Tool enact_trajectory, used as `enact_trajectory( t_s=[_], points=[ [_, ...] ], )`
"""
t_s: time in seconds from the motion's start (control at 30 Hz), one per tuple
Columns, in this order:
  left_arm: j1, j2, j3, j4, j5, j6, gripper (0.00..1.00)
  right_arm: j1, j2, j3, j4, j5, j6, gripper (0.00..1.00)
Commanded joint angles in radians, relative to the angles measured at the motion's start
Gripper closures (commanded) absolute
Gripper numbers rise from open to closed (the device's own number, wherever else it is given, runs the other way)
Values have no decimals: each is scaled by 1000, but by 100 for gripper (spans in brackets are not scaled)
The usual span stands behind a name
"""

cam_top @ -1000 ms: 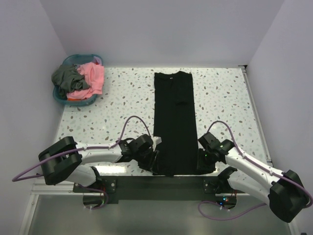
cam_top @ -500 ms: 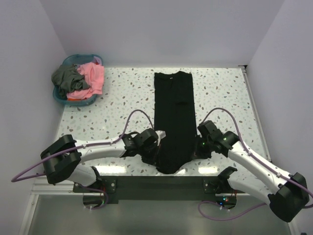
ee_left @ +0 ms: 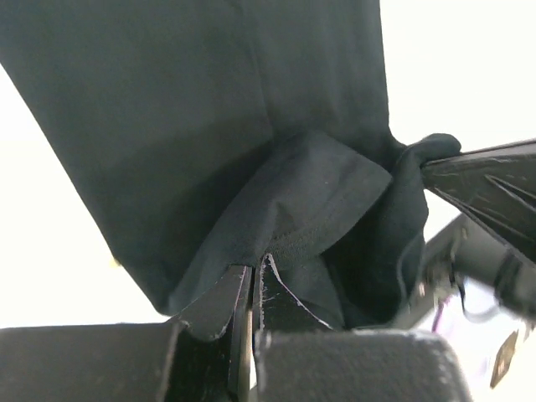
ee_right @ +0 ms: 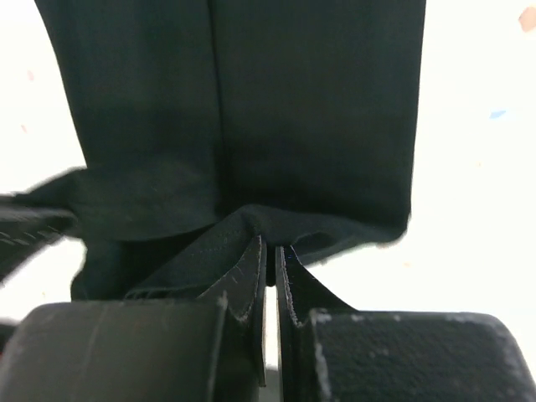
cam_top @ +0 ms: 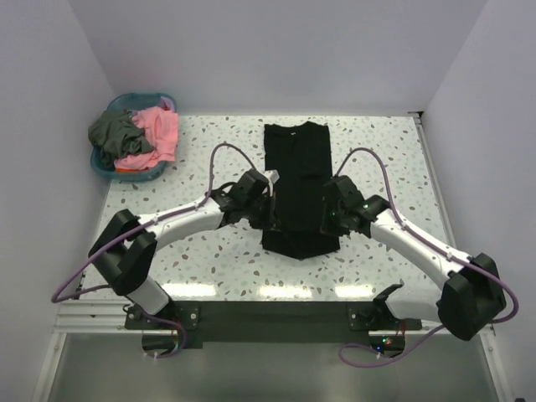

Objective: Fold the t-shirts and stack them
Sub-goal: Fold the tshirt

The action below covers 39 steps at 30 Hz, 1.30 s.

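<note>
Item one: black t-shirt (cam_top: 297,163), folded lengthwise into a long narrow strip, lying at the middle of the speckled white surface (cam_top: 385,167) with its collar end toward the far edge. Its near end is raised off the surface and carried between the two arms, and a loose fold of cloth sags toward the near side below them. Left pincer (cam_top: 265,211): at the strip's left edge, fingers together and clamped on a bunched fold of the black cloth. The left wrist view shows the hem pinched in the pincer (ee_left: 254,272), with the other arm's finger gripping the same cloth at right. Right pincer (cam_top: 332,214): at the strip's right edge, level with the left one, likewise closed tight on the black cloth. The right wrist view shows a thin fold caught between the nearly touching fingers of the pincer (ee_right: 270,251). Item two: coral pink t-shirt (cam_top: 159,130), crumpled, in the round blue basket (cam_top: 102,167) at the far left corner. Item three: dark grey t-shirt (cam_top: 113,130), crumpled, in the same basket, to the left of the pink one and touching it. Both lie well apart from the arms.
</note>
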Motion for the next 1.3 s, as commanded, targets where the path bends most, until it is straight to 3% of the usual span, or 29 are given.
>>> enact_trajectory(
  t_s=[0.0,0.4,1.0,1.07,1.17,1.2,1.23,1.27],
  points=[
    [39,61,73,80,-52,14,100,-49,67,66,214,112,-43,100],
    [112,207,197,157,-178,-45,100,-203,315,164,424,89,-128,100],
    [237,352,327,265,-86,-5,100,-297,496,307,478,56,-117,100],
    [249,383,340,279,-83,1,95,-309,516,319,477,49,-114,100],
    [273,397,323,362,-54,9,77,-324,535,335,475,42,-111,98],
    [286,397,317,396,-48,17,63,-329,539,341,478,37,-112,93],
    [293,397,317,413,-33,38,56,-333,541,345,477,33,-114,86],
    [301,397,318,420,-19,47,52,-344,545,351,475,26,-117,68]
  ],
)
